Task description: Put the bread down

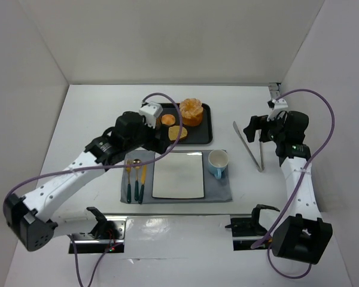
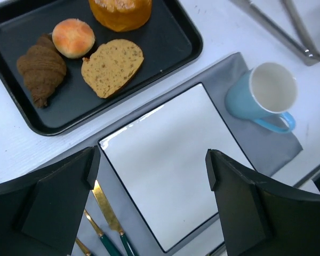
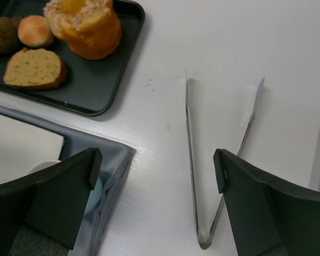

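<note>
We see the bread, a small dark brown ridged croissant point(image 2: 41, 68), lying in the shallow black rectangular tray point(image 2: 173, 37). In the left wrist view it sits at the tray's 9 o'clock end. A small round orange bun point(image 2: 73, 37) sits just beside it at 1 o'clock, and a pale tan toast-like slice point(image 2: 112, 66) lies at its 3 o'clock. A large orange domed cake point(image 2: 120, 10) fills the tray's 12 o'clock edge.

From the top camera the tray lies at 12 o'clock of the white square plate point(image 1: 178, 174), which rests on a grey cloth placemat point(image 1: 221, 191). A light blue cup point(image 1: 218, 162) stands on the mat at the plate's 3 o'clock. Gold cutlery with dark green handles point(image 1: 134, 179) lies at its 9 o'clock.

The left hand point(image 2: 149, 168) hangs above the tray's front left corner with its fingers spread wide and nothing between them. The right hand point(image 3: 156, 168) is likewise spread wide and empty. It is above the white tabletop point(image 1: 96, 107), over the metal tongs point(image 3: 192, 160), which lie at 3 o'clock of the cup with their arms apart.
</note>
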### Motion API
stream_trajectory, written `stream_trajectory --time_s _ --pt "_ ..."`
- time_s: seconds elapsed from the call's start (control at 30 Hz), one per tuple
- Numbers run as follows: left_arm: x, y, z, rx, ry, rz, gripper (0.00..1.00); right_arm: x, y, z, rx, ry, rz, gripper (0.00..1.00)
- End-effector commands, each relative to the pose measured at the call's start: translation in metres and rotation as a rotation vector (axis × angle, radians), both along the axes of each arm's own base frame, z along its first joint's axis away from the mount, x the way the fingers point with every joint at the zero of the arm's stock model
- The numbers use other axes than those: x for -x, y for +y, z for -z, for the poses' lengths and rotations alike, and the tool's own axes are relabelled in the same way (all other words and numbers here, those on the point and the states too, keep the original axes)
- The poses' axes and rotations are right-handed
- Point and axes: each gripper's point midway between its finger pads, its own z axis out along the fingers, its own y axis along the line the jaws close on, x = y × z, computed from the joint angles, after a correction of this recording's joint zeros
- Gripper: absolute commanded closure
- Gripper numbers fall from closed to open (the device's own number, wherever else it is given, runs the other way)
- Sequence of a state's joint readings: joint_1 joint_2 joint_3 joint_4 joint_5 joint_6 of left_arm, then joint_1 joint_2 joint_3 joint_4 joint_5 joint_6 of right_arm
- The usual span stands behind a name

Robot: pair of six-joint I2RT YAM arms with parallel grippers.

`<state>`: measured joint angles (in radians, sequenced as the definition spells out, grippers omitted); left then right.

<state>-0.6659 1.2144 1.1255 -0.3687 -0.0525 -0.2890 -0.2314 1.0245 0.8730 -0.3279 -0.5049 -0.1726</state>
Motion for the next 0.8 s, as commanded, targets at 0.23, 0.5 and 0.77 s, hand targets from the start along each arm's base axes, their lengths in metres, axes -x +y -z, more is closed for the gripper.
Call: stream_trajectory --time_s 0.23,0.5,0.77 --pt "0.039 0.015 -0.070 0.152 -0.237 0.010 0.01 -0.015 -0.037 0.038 0.150 0.069 0.129 1.00" --pt "0.049 0.009 -0.067 0.172 -0.231 0.043 0.01 -0.015 -0.031 0.094 0.153 0.261 0.017 0.00" --pt "0.055 0.007 -0.073 0.195 -0.236 0.057 0.01 -0.021 -0.041 0.121 0.237 0.330 0.048 0.00"
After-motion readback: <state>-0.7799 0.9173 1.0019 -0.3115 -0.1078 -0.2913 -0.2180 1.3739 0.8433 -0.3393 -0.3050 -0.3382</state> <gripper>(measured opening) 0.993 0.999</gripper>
